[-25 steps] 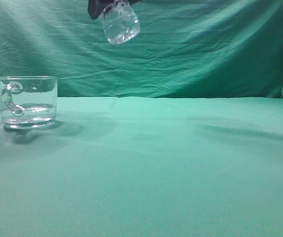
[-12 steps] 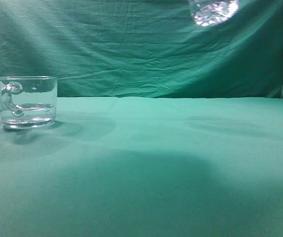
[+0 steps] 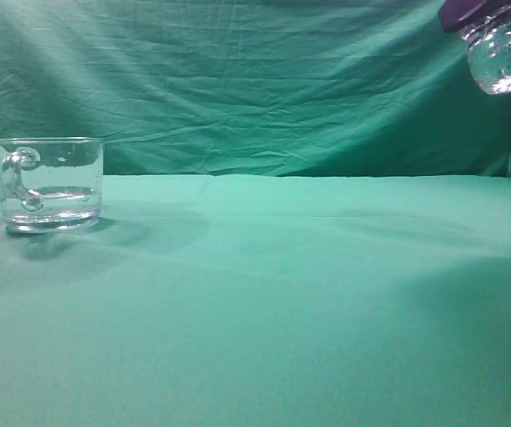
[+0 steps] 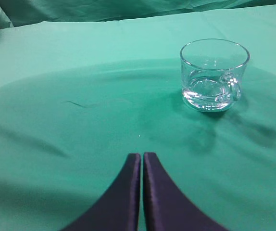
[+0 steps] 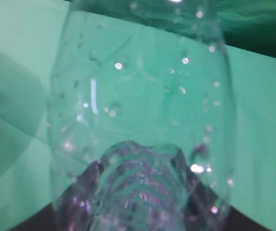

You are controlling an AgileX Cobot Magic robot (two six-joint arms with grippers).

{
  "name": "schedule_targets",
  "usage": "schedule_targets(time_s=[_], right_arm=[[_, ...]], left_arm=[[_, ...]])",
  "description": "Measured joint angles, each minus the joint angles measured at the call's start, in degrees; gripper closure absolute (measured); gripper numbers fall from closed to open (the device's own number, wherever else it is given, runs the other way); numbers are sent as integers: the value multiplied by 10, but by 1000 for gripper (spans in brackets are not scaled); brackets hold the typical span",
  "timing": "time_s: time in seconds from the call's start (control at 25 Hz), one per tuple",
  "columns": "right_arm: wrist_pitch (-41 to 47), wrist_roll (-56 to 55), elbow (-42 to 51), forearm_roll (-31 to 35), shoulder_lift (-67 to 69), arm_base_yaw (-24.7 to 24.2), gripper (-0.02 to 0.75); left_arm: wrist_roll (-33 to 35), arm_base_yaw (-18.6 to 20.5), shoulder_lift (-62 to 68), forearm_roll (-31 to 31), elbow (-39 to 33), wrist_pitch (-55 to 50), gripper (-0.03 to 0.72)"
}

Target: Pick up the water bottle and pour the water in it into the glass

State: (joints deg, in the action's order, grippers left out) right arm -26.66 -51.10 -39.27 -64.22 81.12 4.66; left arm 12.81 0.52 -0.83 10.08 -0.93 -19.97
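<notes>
The glass [image 3: 48,184], a short clear mug with a handle, stands on the green cloth at the far left and holds water [image 3: 55,194] near its bottom. It also shows in the left wrist view [image 4: 214,74], ahead and to the right of my left gripper [image 4: 142,155], which is shut and empty above the cloth. My right gripper holds the water bottle [image 5: 143,120], with dark fingers [image 5: 87,185] on both sides of its ribbed body. In the exterior view the bottle's base [image 3: 505,55] hangs high at the top right corner, far from the glass.
A green cloth covers the table [image 3: 273,294] and hangs as a backdrop [image 3: 273,89]. The bottle casts a soft shadow on the cloth at the right.
The bottle in my right gripper has moved from above the left-middle to the top right corner, away from the glass. The glass has not moved.
</notes>
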Motion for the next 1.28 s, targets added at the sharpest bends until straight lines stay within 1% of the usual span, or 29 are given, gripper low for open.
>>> schedule_targets(time_s=[0.08,0.2,0.4,0.6,0.76,0.88,0.92,1.12,1.28], right_arm=[[-48,74,15,56,15,-10,414],[-112,143,34,125,55,-15,414],[-218,240,38,175,141,-17,414],[-305,275,38,235,225,-17,414],[-361,323,38,246,289,-17,414],[-367,355,38,248,335,-17,414],[-381,360,37,249,343,-17,414],[-404,375,32,253,360,-17,414],[-407,388,32,253,361,-17,414]], left_arm=[[0,0,0,0,0,0,688],[0,0,0,0,0,0,688],[0,0,0,0,0,0,688],[0,0,0,0,0,0,688],[0,0,0,0,0,0,688],[0,0,0,0,0,0,688],[0,0,0,0,0,0,688],[0,0,0,0,0,0,688],[0,0,0,0,0,0,688]])
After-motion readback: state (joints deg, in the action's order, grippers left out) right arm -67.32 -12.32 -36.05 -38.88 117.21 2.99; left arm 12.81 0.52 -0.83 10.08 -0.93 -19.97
